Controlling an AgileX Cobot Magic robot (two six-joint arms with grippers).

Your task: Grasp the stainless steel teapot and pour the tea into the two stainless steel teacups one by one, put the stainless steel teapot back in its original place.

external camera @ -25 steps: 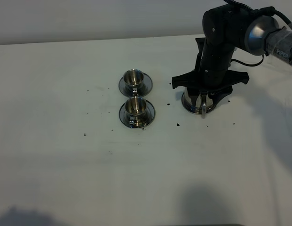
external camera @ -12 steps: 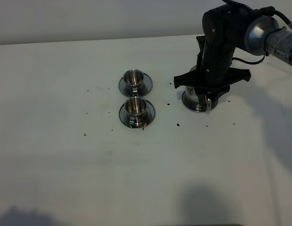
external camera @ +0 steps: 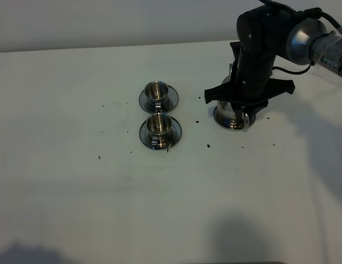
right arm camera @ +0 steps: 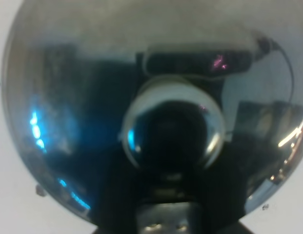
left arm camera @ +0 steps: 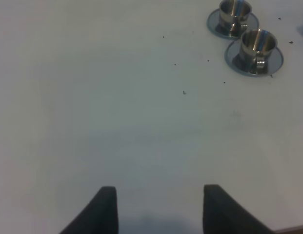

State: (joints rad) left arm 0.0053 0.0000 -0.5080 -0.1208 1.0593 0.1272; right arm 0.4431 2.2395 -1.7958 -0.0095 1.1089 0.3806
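The stainless steel teapot [external camera: 227, 114] stands on its round saucer [external camera: 231, 126] at the right, mostly hidden under my right arm. My right gripper [external camera: 242, 113] is down over the pot by its handle; its fingers are closed on the handle. The right wrist view is filled by the teapot's lid [right arm camera: 68, 122] and knob [right arm camera: 173, 127], very close. The two teacups [external camera: 156, 89] [external camera: 158, 124] stand on their saucers left of the pot, one behind the other; they also show in the left wrist view [left arm camera: 233, 9] [left arm camera: 257, 42]. My left gripper [left arm camera: 161, 209] is open and empty over bare table.
Small dark specks [external camera: 207, 146] lie scattered on the white tablecloth [external camera: 77, 165] around the cups and the pot. The table's far edge [external camera: 104, 48] meets a pale wall. A cable [external camera: 292, 69] hangs off the right arm.
My right gripper has shifted slightly over the teapot, and the shiny part that stuck out toward the front a second ago still shows by the fingers. Cups and left gripper are unmoved.
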